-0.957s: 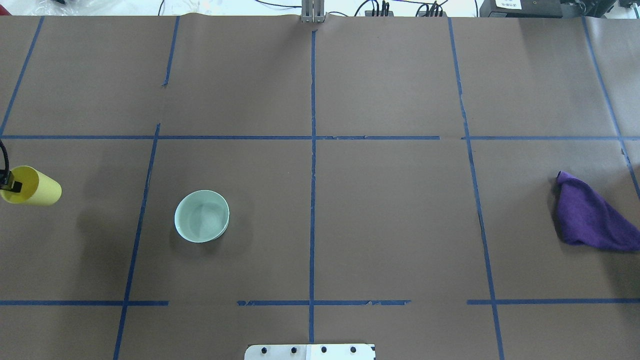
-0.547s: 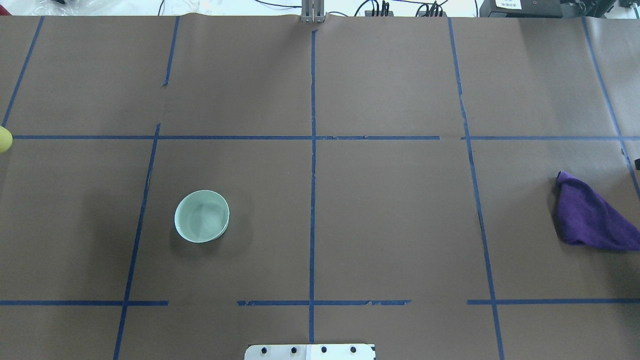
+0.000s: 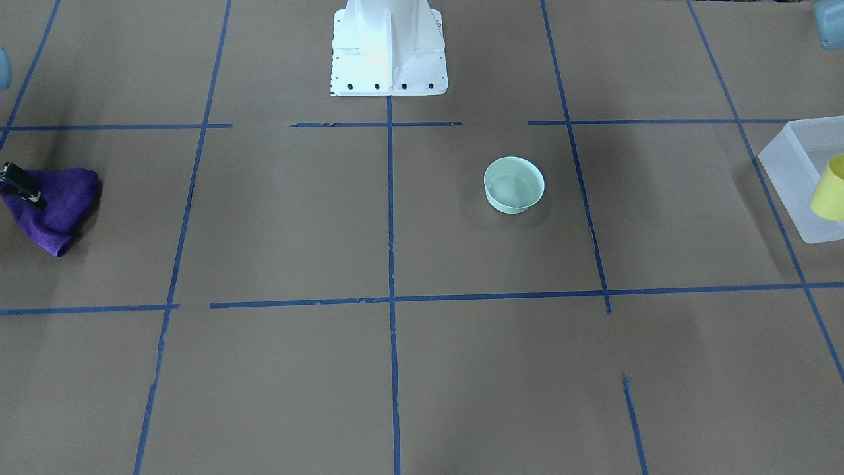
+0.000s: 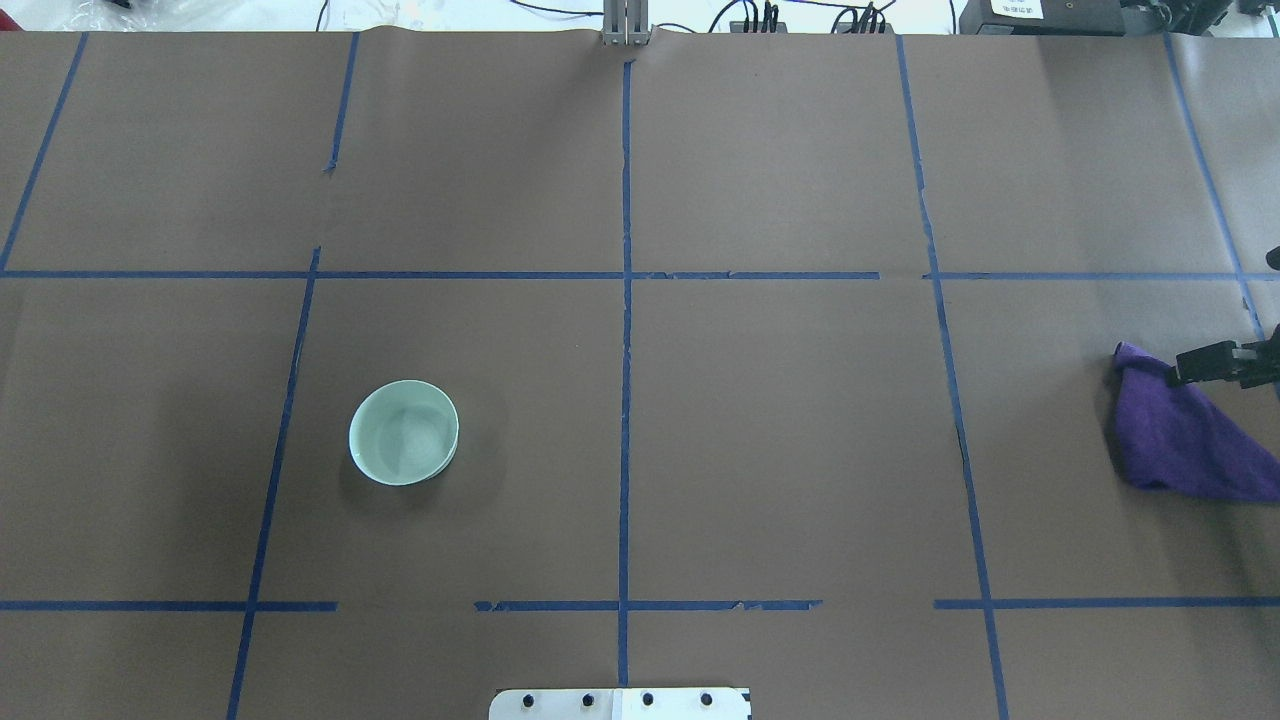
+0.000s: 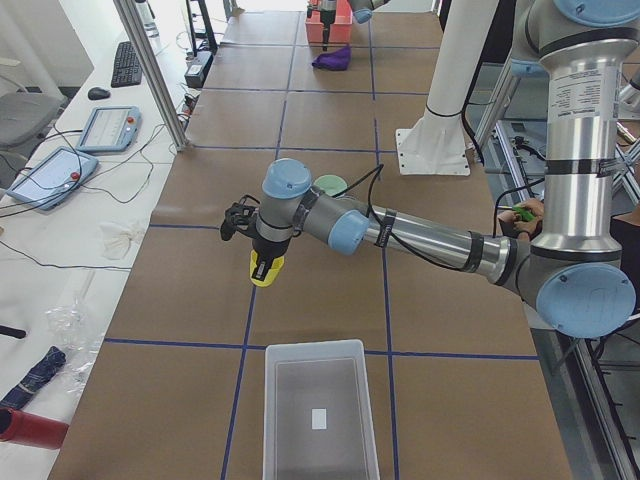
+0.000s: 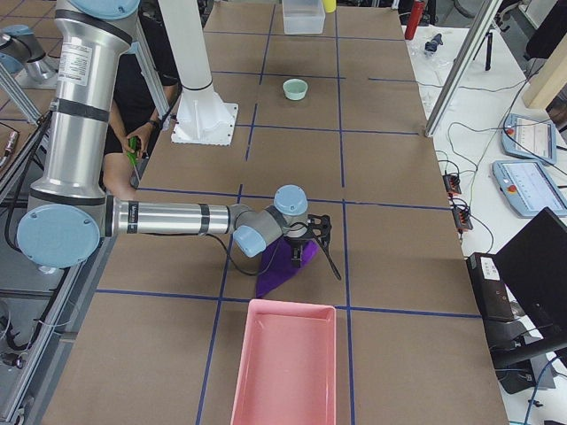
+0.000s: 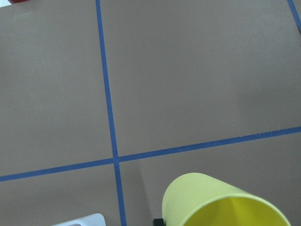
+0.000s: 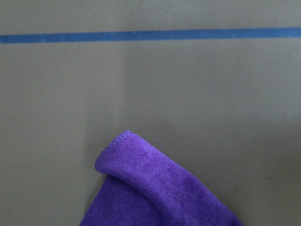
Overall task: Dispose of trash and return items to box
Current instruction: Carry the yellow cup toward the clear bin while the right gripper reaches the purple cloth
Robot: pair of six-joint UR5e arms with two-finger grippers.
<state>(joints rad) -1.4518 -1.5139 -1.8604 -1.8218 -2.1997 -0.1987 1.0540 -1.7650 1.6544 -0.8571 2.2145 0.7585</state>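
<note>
- Though cut off by the front-facing view's right edge, the small yellow tapered plastic cup (image 3: 829, 188) shows in the air, overlapping the outline of the translucent frosted-white rectangular plastic bin (image 3: 784, 158)
- Seen from the left end, it hangs over the brown paper-covered table (image 5: 330, 300), short of the bin
- The left gripper (image 5: 262, 254) grips the cup at its rim; its fingers are almost wholly hidden, but they are nearly shut
- Only one black finger of the right gripper (image 4: 1200, 362) enters the overhead view, over the top corner of the crumpled purple cloth (image 4: 1180, 440); whether it is parted, closed or touching cannot be told
- The pale green round bowl (image 4: 403, 432) stands well apart from both
</note>
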